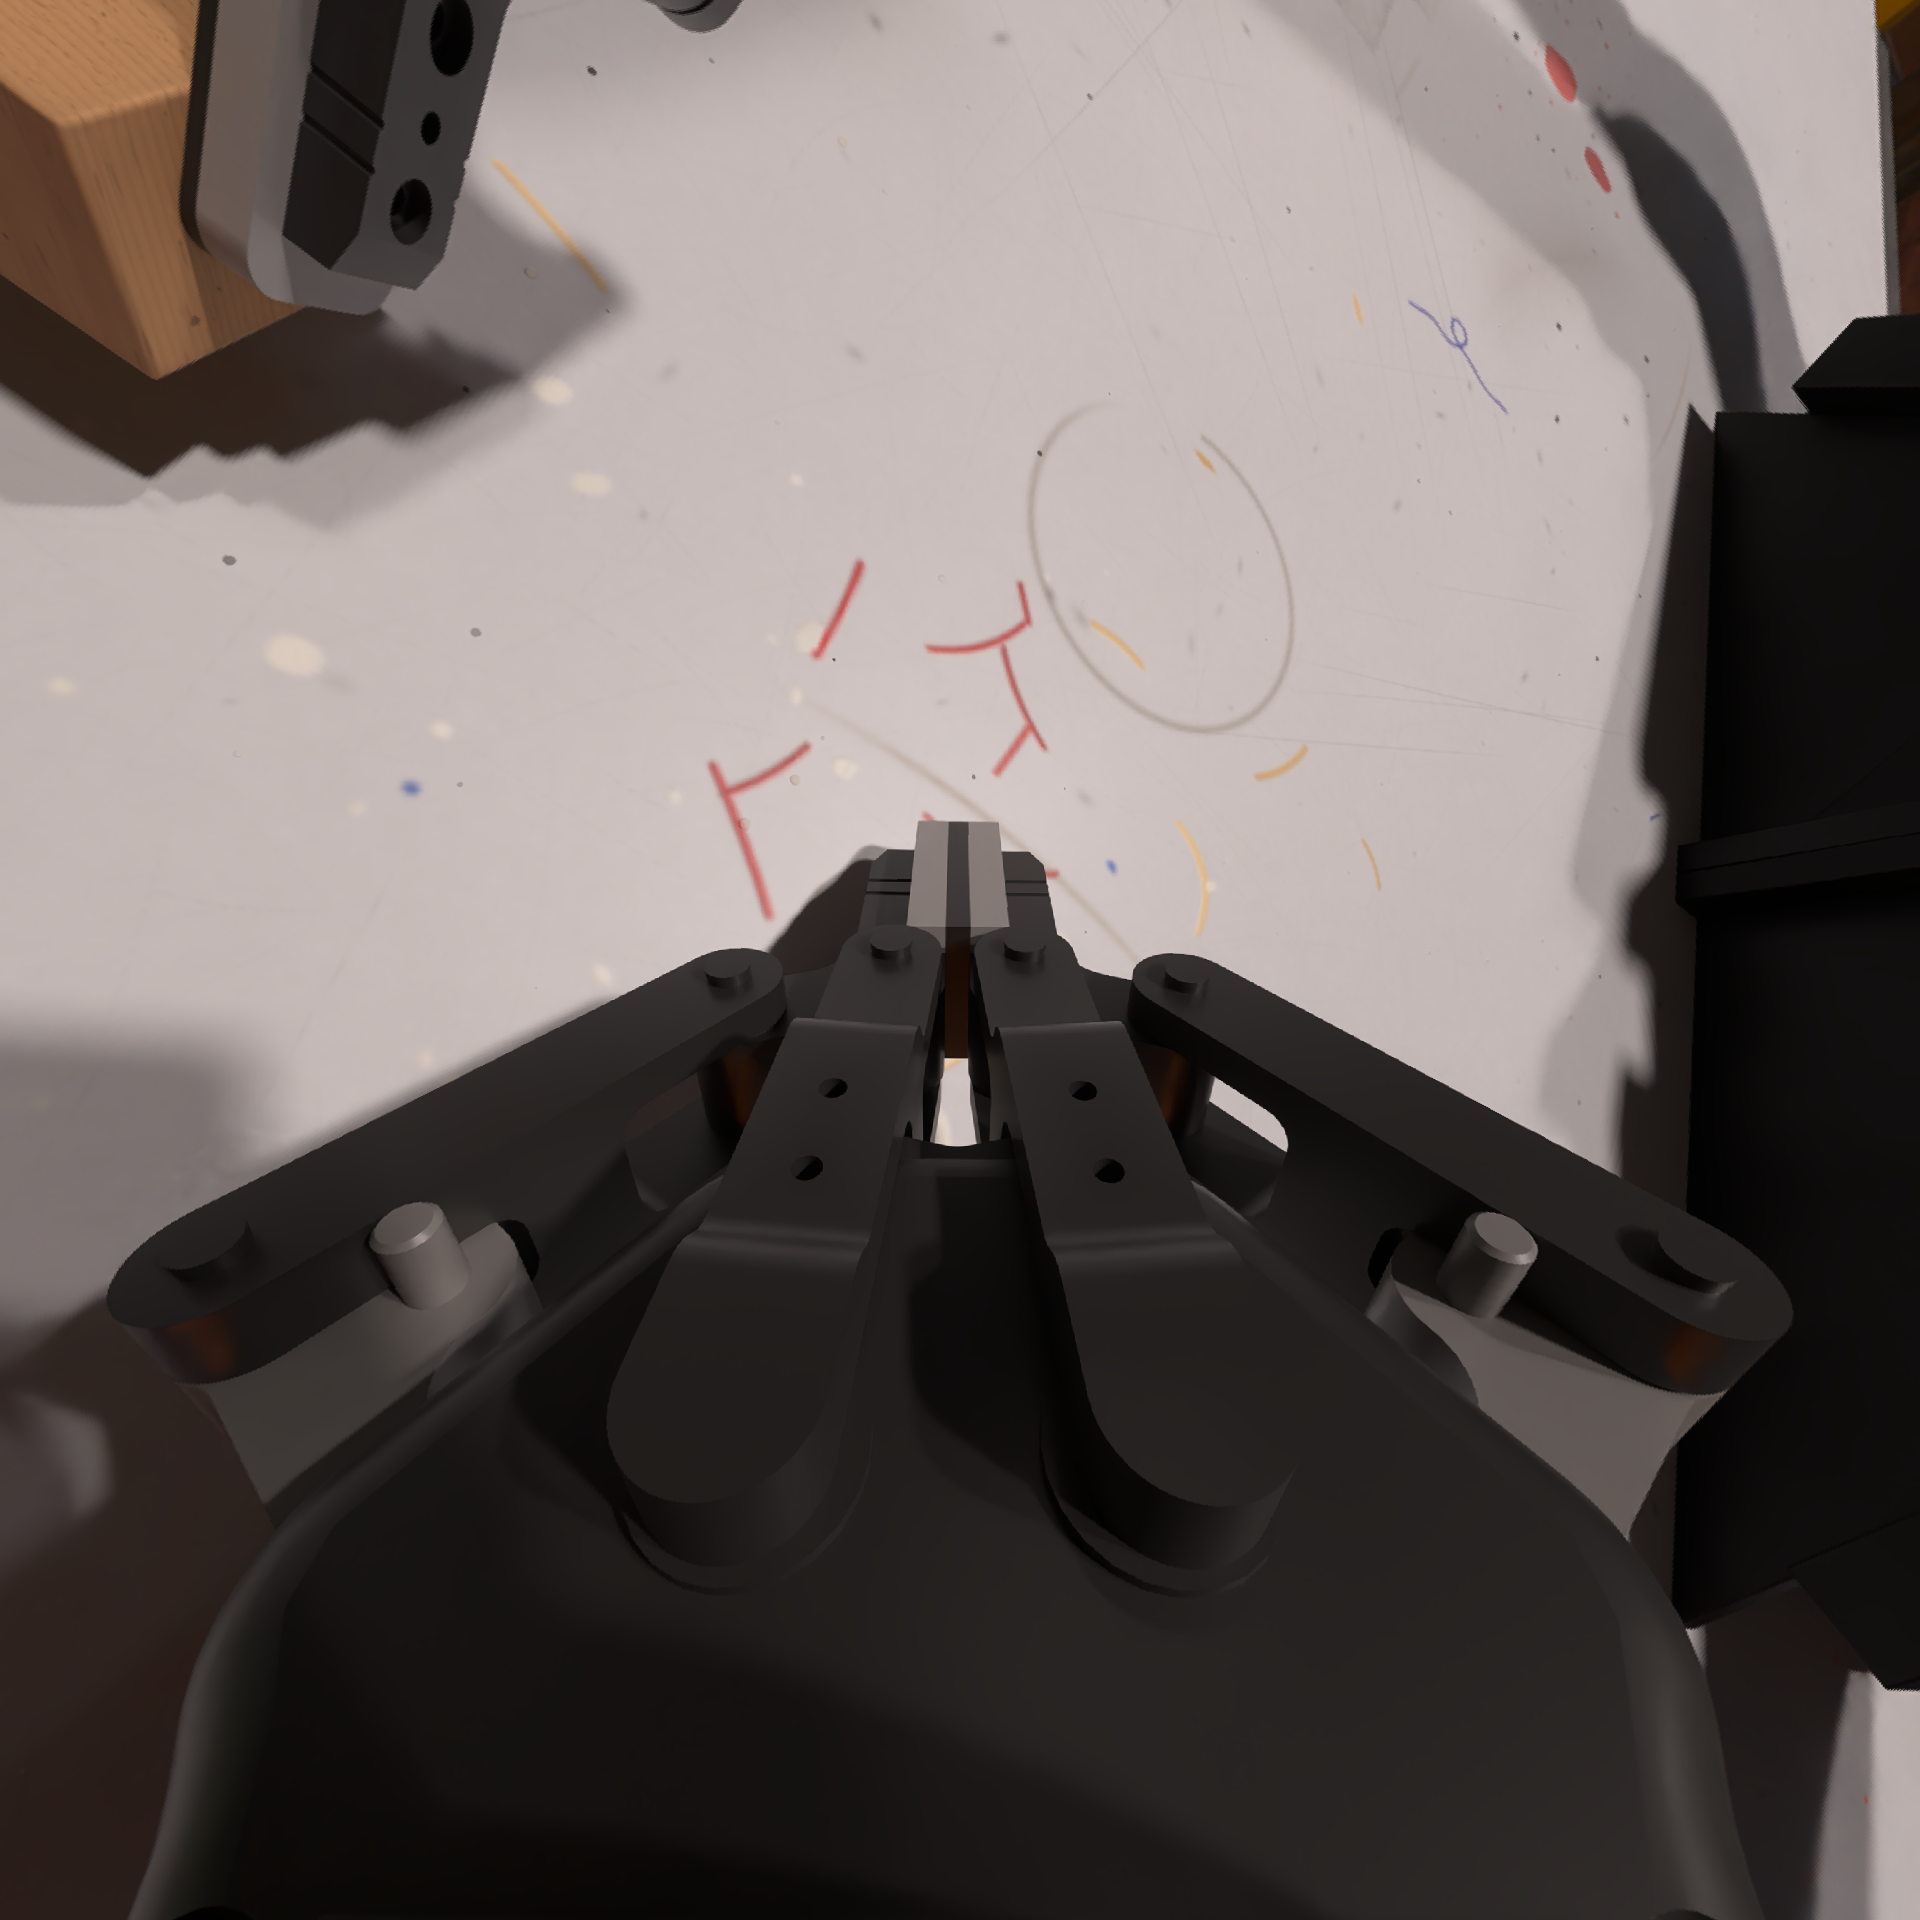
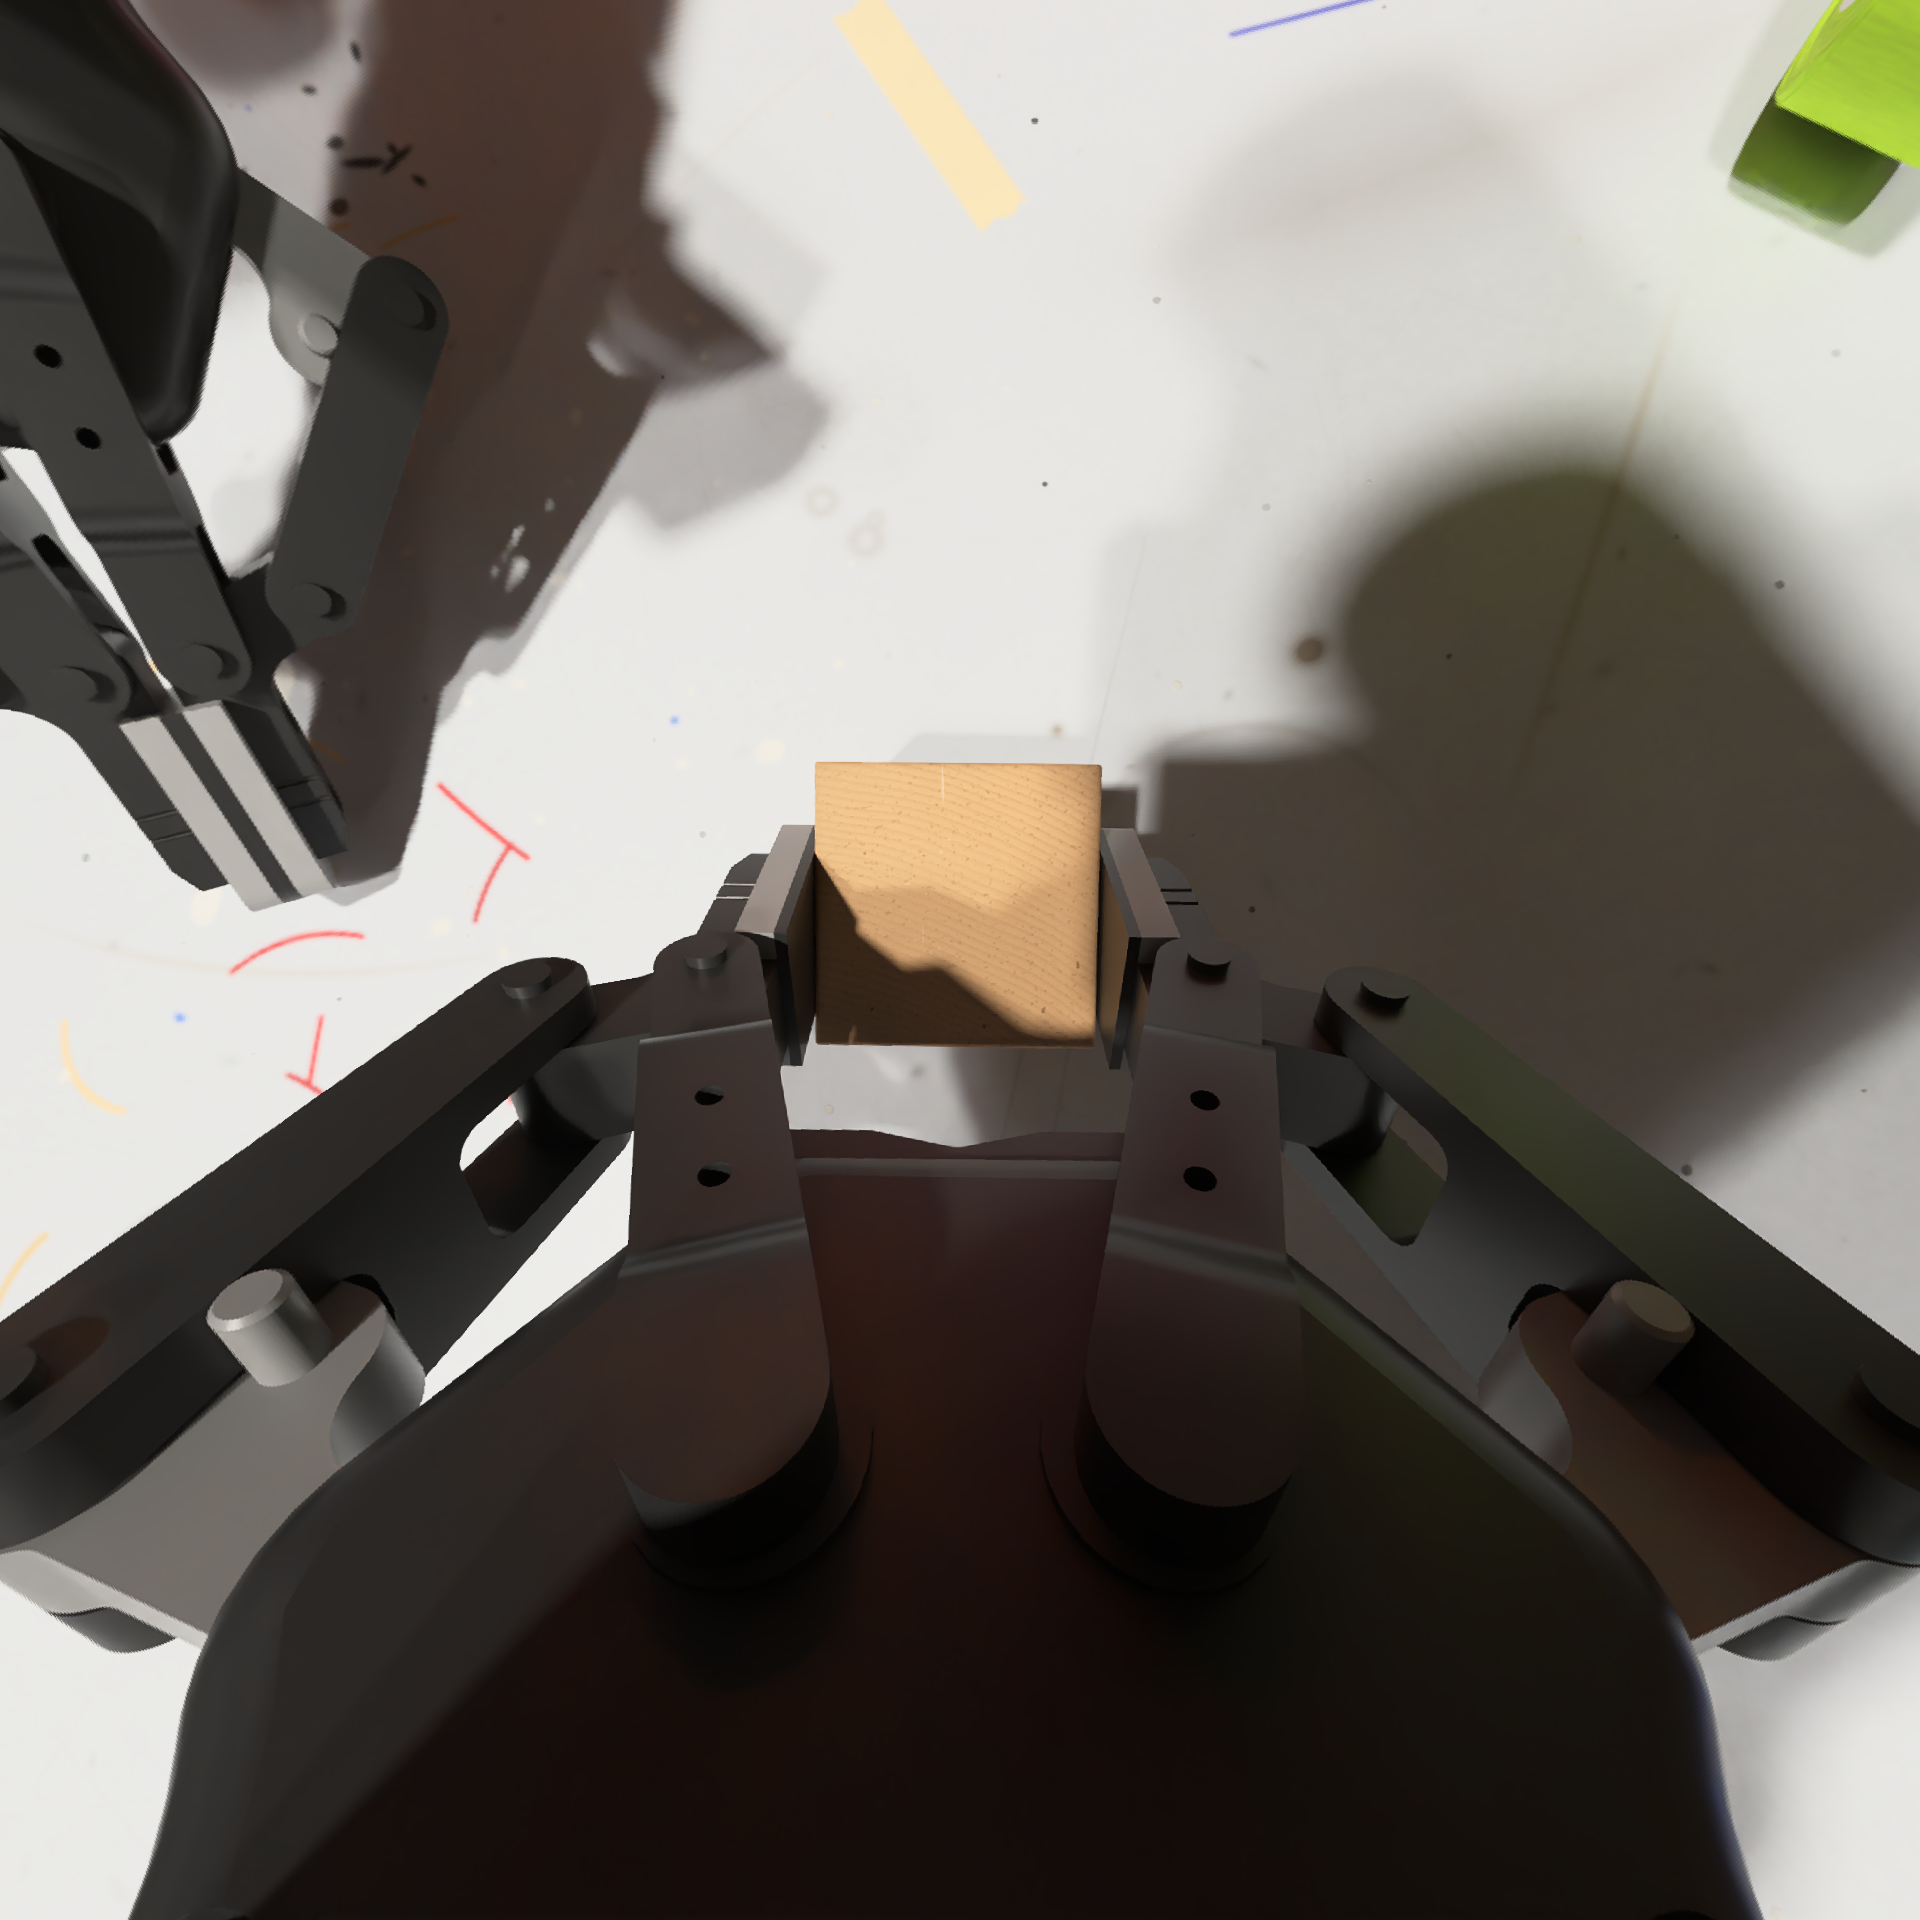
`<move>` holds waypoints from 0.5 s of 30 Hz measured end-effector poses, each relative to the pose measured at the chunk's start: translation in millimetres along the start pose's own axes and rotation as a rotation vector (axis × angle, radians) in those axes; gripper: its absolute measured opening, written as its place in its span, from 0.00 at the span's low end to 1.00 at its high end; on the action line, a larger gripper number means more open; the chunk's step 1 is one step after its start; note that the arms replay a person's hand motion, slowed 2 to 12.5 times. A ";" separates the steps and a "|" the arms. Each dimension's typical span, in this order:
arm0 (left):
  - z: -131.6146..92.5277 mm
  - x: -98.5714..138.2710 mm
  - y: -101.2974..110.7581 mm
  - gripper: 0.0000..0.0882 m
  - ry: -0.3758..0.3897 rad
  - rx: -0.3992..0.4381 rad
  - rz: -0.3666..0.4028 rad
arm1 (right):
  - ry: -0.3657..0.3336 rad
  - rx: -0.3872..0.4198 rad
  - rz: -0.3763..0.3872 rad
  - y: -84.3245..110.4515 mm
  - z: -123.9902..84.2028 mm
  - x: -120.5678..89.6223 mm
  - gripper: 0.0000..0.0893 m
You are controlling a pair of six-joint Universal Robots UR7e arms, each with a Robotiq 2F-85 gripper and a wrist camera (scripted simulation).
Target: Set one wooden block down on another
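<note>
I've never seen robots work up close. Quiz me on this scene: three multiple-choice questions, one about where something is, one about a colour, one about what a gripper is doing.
1. Where is the wooden block?
A. Between the right gripper's fingers
B. Lying alone beside the green object
C. On top of the black box

2. What colour is the object at the far upper right of the right wrist view?
A. Blue
B. Green
C. Red

3. What state is the left gripper in?
A. Wide open
B. Shut on a block
C. Shut with nothing between its fingers

Answers:
1. A: the wooden block sits clamped in the right gripper, a finger pressed to each side.
2. B: the green object lies on the white table.
3. C: the left gripper has its pads together, with only tabletop beyond them.
</note>
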State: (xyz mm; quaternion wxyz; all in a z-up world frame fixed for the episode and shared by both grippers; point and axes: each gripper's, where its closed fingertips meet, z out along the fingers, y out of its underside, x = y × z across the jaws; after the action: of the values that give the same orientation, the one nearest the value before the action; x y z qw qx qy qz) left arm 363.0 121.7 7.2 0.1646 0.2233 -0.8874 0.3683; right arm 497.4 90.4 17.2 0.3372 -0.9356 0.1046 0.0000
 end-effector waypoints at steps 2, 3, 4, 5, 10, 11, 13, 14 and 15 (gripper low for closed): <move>0.1 0.0 0.0 0.00 -0.002 0.000 0.002 | -0.015 0.010 0.006 0.1 -0.2 -2.6 0.49; 0.1 0.1 0.1 0.00 -0.002 0.000 0.002 | -0.019 0.008 -0.001 0.9 -0.1 -4.5 0.49; 0.1 0.1 0.1 0.00 -0.002 0.000 0.003 | -0.021 0.001 -0.015 2.0 0.2 -7.0 0.49; 0.1 0.1 0.1 0.00 -0.003 0.000 0.003 | -0.023 -0.008 -0.034 3.0 0.5 -10.1 0.49; 0.1 0.1 0.1 0.00 -0.002 -0.001 0.004 | -0.075 -0.065 -0.153 6.9 -0.7 -36.5 0.49; 0.1 0.1 0.1 0.00 -0.001 -0.001 0.003 | -0.089 -0.075 -0.172 7.6 -1.2 -41.8 0.49; 0.1 0.1 0.0 0.00 0.000 -0.001 0.002 | -0.110 -0.094 -0.204 9.2 -2.2 -50.4 0.49; 0.1 0.1 0.0 0.00 0.000 -0.001 0.001 | -0.114 -0.102 -0.217 10.2 -2.6 -52.7 0.49; 0.1 0.1 0.0 0.00 0.001 -0.001 0.001 | -0.114 -0.110 -0.228 11.3 -3.1 -54.0 0.49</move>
State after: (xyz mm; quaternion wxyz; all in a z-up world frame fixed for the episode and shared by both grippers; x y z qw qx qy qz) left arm 362.9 121.5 7.1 0.1648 0.2227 -0.8876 0.3679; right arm 442.2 90.5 16.3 0.2888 -0.9569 -0.0219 0.0206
